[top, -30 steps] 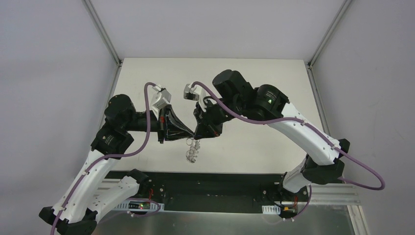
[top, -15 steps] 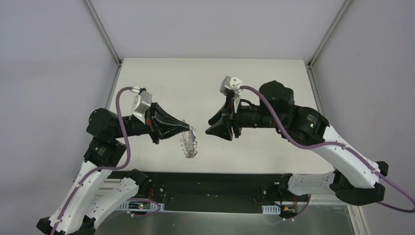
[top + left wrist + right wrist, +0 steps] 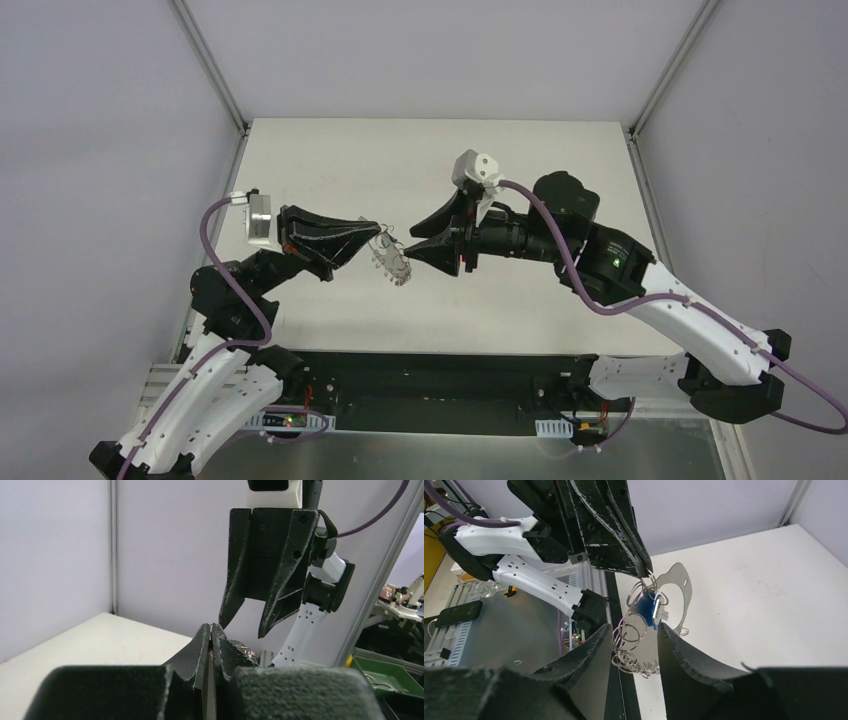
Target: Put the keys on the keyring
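My left gripper point(image 3: 372, 240) is shut on the keyring point(image 3: 391, 263) and holds it in the air above the table. In the right wrist view its fingertips point(image 3: 643, 570) pinch the top of the keyring point(image 3: 631, 632), whose small metal loops hang below. The key point(image 3: 648, 608), bright blue with a pale silvery end, hangs among the upper loops. My right gripper point(image 3: 635, 627) is open and empty, with its jaws on either side of the hanging loops without touching them. In the left wrist view my left gripper point(image 3: 211, 627) is shut, a bit of keyring point(image 3: 246, 649) peeks out, and my right gripper point(image 3: 241, 630) is open just beyond.
The white table point(image 3: 520, 180) lies below both grippers. A black rail point(image 3: 430, 375) runs along its near edge. Grey walls and metal frame posts point(image 3: 215, 70) enclose the sides and back.
The two grippers separated after being together. My left gripper swung up and levelled out, lifting the keyring. My right gripper has since moved back to the ring with its jaws open.
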`<state>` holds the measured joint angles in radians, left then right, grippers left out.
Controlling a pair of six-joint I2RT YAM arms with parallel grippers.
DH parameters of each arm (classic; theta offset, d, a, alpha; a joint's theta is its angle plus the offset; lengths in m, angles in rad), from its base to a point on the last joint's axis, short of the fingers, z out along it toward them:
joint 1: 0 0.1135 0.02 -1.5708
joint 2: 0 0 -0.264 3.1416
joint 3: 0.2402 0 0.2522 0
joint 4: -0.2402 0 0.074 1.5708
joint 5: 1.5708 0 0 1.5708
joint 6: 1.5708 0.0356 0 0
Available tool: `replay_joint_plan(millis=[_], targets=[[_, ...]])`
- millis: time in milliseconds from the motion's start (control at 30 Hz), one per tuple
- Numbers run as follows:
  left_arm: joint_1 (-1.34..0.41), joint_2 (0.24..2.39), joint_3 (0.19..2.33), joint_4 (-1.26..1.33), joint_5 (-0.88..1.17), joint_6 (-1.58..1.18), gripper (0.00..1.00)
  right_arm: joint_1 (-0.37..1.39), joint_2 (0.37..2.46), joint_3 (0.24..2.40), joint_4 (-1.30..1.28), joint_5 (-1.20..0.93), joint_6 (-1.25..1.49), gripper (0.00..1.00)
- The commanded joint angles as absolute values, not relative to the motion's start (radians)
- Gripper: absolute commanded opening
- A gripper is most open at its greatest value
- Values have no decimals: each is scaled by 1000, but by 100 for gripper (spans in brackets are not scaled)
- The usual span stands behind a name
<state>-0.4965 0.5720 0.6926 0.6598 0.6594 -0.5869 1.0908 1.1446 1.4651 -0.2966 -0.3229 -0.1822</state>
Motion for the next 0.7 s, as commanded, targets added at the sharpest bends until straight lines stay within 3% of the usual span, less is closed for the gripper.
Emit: replay_joint_plan(millis=[0,400,667], targets=[[-499,576,672,946,560,-629,0,1097,1105,1493,-189,-354,-255,42],[-499,673,632,1333,507,-643,0,1098,1142,1568,-169,-314,-248,42],[-505,762,670,1508,477,-759,0,1097,1212,1742,-314,-442,-316,43]])
